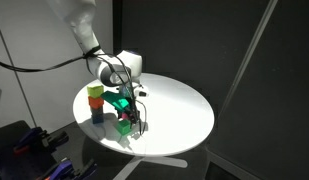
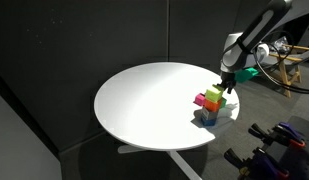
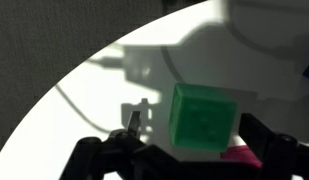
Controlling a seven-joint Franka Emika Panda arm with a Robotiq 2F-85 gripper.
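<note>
Smooth green cube [image 3: 202, 122] inside spread gripper [image 3: 193, 117]

No writing, label, brand, number or sign is showing legibly in any view: the green block [image 3: 202, 122] is presenting plain faces, and the stacked coloured blocks [image 1: 96, 100] and the white table [image 2: 144, 100] are carrying no readable markings

— What stands under it all?
— A round white table [image 1: 184, 110] on a white foot [image 2: 137, 150].
— And around it?
— Black curtain [image 2: 54, 50] on some sides, with a grey pole [image 1: 256, 50] leaning across it.
— Anything lower down?
— Blue and red gear [image 1: 34, 140] beside the table, too small to name. A wooden frame [image 2: 286, 68] stands at the edge.
</note>
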